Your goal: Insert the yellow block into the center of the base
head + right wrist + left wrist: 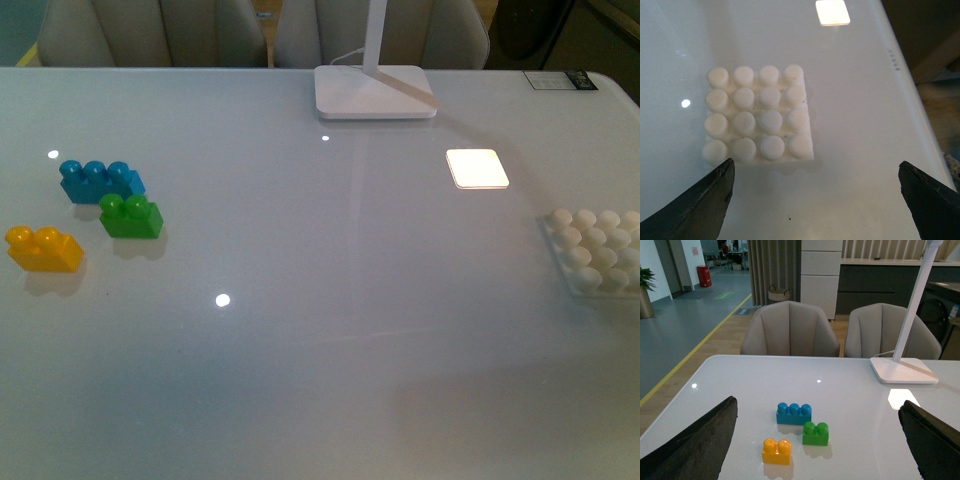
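The yellow block point(44, 248) lies at the table's left edge, two studs up; the left wrist view shows this yellow block point(776, 451) nearest the camera. The white studded base point(598, 250) sits at the right edge, partly cut off, and the base point(757, 116) fills the right wrist view with bare studs. Neither arm appears in the front view. My left gripper point(816, 440) is open, well short of the bricks, with nothing between its fingers. My right gripper point(817, 200) hangs open above the table just short of the base, empty.
A blue three-stud brick point(100, 181) and a green two-stud brick point(131, 215) lie just behind the yellow one. A white lamp foot point(375, 92) stands at the back centre, with a glowing square patch point(477, 168) near it. Chairs stand beyond the far edge.
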Motion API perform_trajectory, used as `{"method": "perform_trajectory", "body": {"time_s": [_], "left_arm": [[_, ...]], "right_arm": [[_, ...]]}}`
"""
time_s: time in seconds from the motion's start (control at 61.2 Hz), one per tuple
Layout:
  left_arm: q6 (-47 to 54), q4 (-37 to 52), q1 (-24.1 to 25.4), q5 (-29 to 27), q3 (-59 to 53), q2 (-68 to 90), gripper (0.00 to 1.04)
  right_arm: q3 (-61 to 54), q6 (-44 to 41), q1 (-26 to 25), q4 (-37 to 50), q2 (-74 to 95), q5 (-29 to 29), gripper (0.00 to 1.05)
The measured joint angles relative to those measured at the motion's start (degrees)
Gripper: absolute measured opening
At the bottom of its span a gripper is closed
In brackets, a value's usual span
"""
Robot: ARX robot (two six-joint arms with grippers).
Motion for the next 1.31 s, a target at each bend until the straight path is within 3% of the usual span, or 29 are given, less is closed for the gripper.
{"method": "perform_trajectory", "body": {"time_s": [0.621, 1.307], "left_arm": [[0.0, 0.0, 0.0, 0.0, 0.0, 0.0, 0.97], [0.0, 0.0, 0.0, 0.0, 0.0, 0.0, 0.97]], "right_arm": [[25.22, -0.42, -2.27, -5.4, 21.7, -8.87, 0.96], [26.82, 5.33, 1.57, 2.1, 28.35, -9.99, 0.96]]}}
